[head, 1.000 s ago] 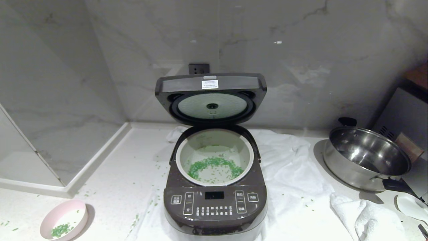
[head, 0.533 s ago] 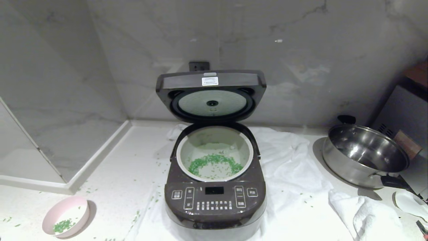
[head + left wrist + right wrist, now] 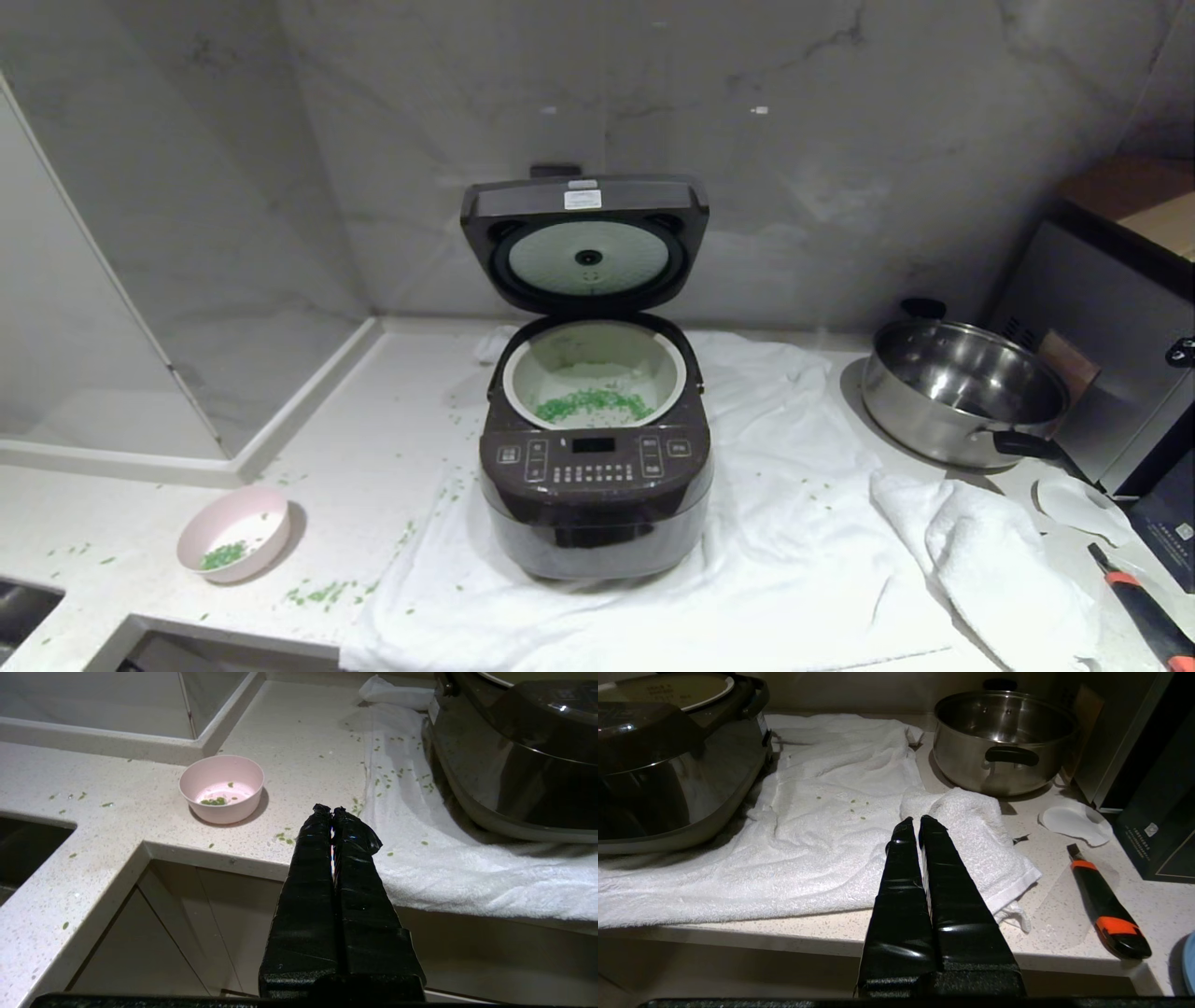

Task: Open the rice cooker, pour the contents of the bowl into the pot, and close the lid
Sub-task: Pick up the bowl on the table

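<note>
Lid (image 3: 585, 245) is left upright behind the pot (image 3: 595, 373), where most contents (image 3: 592, 405) lie; the bowl (image 3: 234, 531) sits near left (bits remain). Both the left gripper (image 3: 332, 810) and right gripper (image 3: 918, 820) are pressed together, empty, short of the counter. Closing could be missed, or the bowl's remainder forgotten.

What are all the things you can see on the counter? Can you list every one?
rice cooker: one, dark brown, middle, on the white towel
lid: one, dark, standing open
pot: one, pale, inside cooker
contents: green bits, in pot; a few in bowl, some spilled
bowl: one, pink, counter left
white towel: one, under cooker
folded cloth: one, white, right
steel pan: one, shiny, right
utility knife: one, black-orange, far right
left gripper: black, shut, off the counter's edge
right gripper: black, shut, off the counter's edge
</note>
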`<state>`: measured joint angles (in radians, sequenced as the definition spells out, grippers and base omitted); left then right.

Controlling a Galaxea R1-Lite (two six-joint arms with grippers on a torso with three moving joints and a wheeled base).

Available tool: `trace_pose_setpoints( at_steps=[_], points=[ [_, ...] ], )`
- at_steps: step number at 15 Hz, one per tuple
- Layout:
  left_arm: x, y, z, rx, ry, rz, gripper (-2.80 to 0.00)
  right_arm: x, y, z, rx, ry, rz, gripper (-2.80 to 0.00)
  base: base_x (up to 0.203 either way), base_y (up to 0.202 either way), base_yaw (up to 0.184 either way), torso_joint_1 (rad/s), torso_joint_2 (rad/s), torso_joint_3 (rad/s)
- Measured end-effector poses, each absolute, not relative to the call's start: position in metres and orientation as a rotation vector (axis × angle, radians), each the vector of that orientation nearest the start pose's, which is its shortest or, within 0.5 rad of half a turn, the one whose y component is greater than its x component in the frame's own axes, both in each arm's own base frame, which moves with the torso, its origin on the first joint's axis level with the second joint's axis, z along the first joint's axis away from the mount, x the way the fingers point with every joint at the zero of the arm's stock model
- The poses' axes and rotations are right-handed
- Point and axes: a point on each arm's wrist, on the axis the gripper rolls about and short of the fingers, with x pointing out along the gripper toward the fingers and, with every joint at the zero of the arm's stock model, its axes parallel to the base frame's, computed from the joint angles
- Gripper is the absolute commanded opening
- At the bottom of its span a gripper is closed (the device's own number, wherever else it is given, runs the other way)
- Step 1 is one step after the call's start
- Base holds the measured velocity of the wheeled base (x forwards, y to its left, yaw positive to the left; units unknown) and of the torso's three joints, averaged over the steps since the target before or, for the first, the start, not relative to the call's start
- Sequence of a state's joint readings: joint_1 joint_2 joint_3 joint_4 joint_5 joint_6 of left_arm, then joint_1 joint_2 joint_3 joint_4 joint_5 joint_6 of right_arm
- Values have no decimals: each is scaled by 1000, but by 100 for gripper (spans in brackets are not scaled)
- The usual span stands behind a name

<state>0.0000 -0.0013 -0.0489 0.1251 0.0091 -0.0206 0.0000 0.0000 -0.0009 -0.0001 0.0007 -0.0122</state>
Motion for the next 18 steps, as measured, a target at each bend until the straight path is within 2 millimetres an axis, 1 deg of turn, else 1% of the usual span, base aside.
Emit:
trace_pose_setpoints(
  at_steps=[6, 7, 18],
  points=[
    [-27, 0, 76, -20, 75, 10, -280, -23, 0, 75, -12, 0, 0, -280, 0, 0, 0, 4, 0, -2],
    [-27, 0, 76, -20, 75, 9, -280, -23, 0, 76, -11, -1, 0, -280, -7, -2, 78, 3, -2, 2],
    [-27, 0, 76, -21, 75, 10, -280, -23, 0, 75, -8, 0, 0, -280, -1, -8, 170, 3, 3, 2]
  ],
)
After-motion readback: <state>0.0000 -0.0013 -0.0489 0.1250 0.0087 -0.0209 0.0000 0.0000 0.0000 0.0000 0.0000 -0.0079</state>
